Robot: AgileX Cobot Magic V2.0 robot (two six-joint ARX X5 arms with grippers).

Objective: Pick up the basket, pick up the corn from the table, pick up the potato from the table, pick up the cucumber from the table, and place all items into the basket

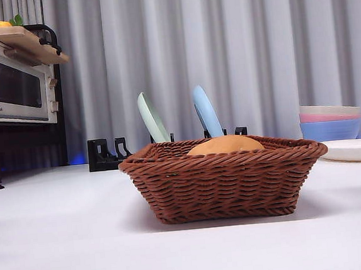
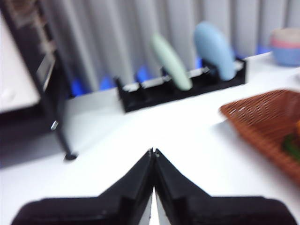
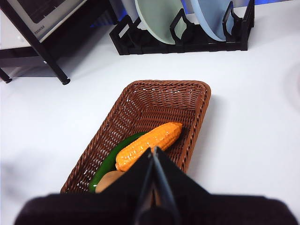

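The basket [image 1: 226,181] stood on the white bench [image 1: 63,240], a shallow reddish-brown wicker tray with flared woven sides and a braided rim. Seen from above in the right wrist view, it held all three vegetables. The corn [image 3: 149,145], bright orange with a bumpy kernel surface, lay slantwise across the basket floor. Beneath and beside it lay the cucumber [image 3: 112,161], dark green and glossy, running along the same slant, only part of it visible. The potato [image 3: 108,180], smooth and tan, sat at the end of the basket nearest the right tool, partly hidden by the tool's jaws. In the front view only a rounded orange-tan top showed above the rim.

The right tool [image 3: 153,154] hung above the basket, jaws clenched together and grasping nothing. The left tool [image 2: 153,152] was off to the side over bare bench, well apart from the basket's edge, jaws likewise closed tip to tip and empty; that view was blurred.

Behind the basket a black rack [image 1: 106,155] held a pale green plate [image 1: 152,118] and a pale blue plate [image 1: 206,112] upright
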